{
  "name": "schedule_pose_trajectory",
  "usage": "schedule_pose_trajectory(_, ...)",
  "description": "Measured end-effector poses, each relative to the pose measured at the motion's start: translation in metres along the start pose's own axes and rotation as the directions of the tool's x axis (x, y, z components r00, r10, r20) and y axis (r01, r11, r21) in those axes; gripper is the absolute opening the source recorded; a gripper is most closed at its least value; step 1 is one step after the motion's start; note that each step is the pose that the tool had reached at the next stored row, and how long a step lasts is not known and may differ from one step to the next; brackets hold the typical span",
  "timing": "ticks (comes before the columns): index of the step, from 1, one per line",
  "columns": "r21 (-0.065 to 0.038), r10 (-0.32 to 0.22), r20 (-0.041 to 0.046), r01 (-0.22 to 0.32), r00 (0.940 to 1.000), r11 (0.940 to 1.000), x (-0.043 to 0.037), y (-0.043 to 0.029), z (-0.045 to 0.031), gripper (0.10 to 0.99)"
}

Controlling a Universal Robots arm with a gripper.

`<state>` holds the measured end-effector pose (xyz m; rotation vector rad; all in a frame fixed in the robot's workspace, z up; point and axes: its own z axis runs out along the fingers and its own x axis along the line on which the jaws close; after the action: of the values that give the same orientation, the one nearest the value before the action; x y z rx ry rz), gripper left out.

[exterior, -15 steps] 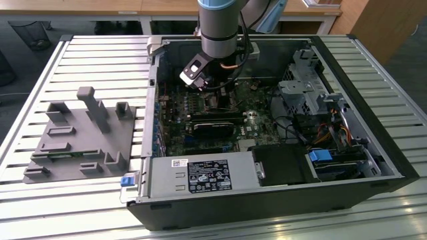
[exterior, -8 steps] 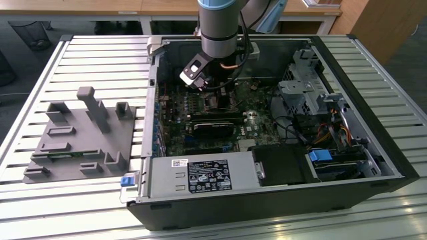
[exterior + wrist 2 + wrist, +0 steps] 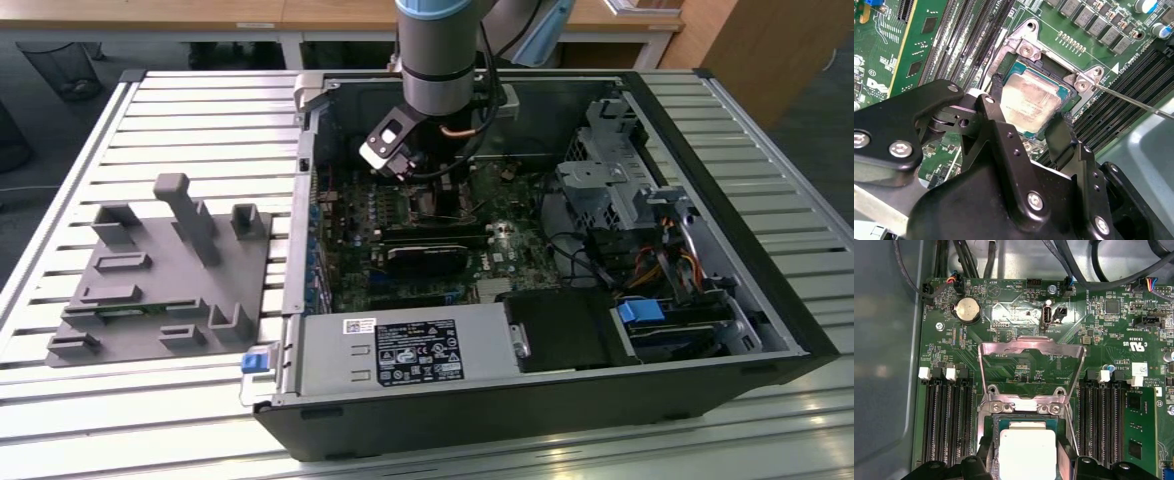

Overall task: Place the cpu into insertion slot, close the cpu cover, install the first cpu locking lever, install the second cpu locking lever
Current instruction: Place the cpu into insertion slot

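Note:
The cpu point(image 3: 1031, 102) is a small silvery square lying low in the insertion slot point(image 3: 1019, 65) on the green motherboard. My gripper point(image 3: 1029, 111) straddles it, with one black finger point(image 3: 996, 87) against one edge and the other finger point(image 3: 1061, 127) against the opposite edge. In the first wrist view the cpu point(image 3: 1026, 450) sits between the two finger bases. The cpu cover point(image 3: 1031, 347) is a silvery frame swung open beyond the socket's hinge. A thin locking lever point(image 3: 1134, 102) sticks out free beside the socket. In the exterior view the gripper point(image 3: 390, 152) reaches down into the open computer case.
Long black memory slots point(image 3: 946, 415) flank the socket on both sides. A card sits in a slot on the board near the socket. The case wall point(image 3: 310, 170) stands close to the gripper. A grey fixture point(image 3: 160, 270) rests on the slatted table at the exterior view's left.

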<state>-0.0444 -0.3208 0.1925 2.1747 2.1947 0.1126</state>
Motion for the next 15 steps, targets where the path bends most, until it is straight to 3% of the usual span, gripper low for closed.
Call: schedule_pose_trajectory(15,0.0,0.003,0.0003,-0.003,1.0,1.0,0.0004,-0.0004,-0.0019,0.616)
